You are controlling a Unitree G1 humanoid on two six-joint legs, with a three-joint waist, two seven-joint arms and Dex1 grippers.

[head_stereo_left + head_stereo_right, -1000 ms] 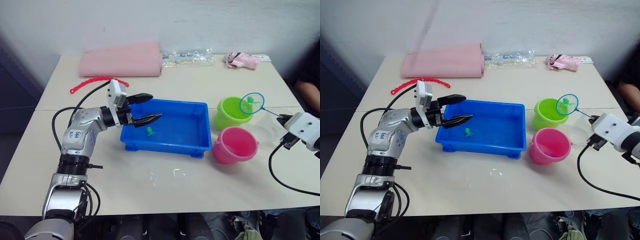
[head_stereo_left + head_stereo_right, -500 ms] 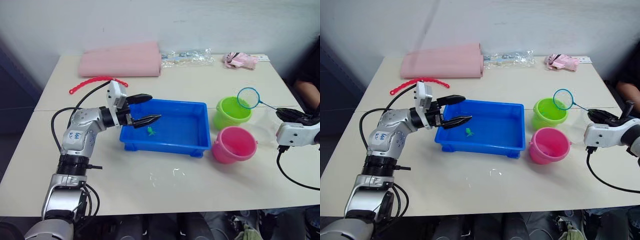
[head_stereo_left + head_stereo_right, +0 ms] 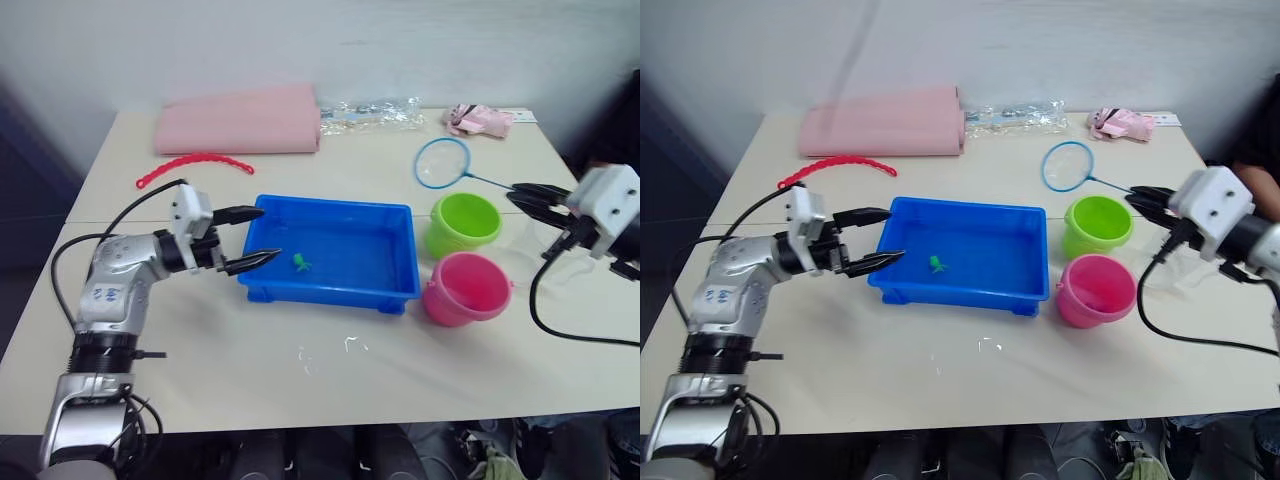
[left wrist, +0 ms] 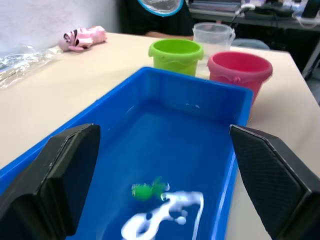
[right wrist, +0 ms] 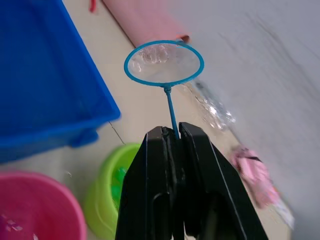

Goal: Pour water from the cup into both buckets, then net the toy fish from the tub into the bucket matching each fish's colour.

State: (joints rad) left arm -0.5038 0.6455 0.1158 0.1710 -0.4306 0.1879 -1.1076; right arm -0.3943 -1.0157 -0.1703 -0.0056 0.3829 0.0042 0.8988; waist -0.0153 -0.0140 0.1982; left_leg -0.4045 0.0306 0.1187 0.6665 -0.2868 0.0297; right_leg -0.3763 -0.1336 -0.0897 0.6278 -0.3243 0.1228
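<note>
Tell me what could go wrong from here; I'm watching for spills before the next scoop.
The left claw, open, hovers at the left end of the shallow blue plastic tub; a nudge could slop its water. The right claw pinches the blue-rimmed hoop net by its thin stick, so it may twist. The small green toy fish lies far from the hoop; the swing back passes the lime green bucket.
</note>
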